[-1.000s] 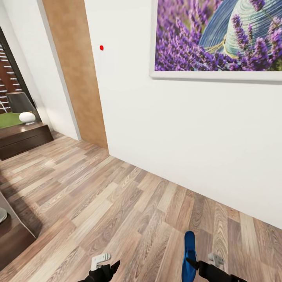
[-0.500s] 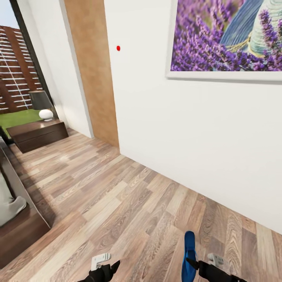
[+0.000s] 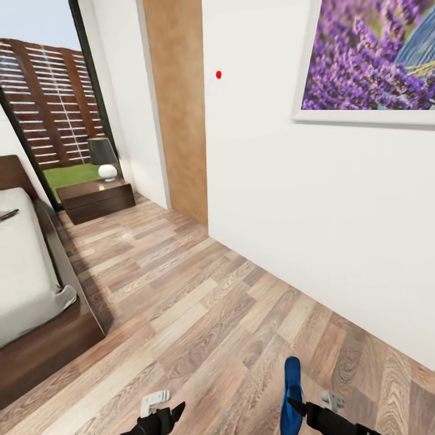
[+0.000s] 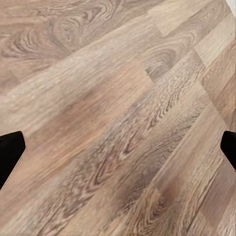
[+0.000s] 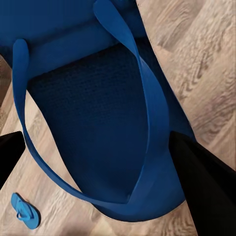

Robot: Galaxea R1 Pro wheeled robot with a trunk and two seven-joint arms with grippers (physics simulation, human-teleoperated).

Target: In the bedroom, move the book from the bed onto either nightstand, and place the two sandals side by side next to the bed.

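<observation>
Carrying one sandal clamped in the right pincer, robot faced the wall across bare floor, the bed at the left edge of view. Second sandal lay flat on the floor (seen past the held one at the right wrist). Left pincer gaped, holding nothing. Book, likely the dark sliver on the mattress, not yet moved to the nightstand; neither sandal placed.
</observation>
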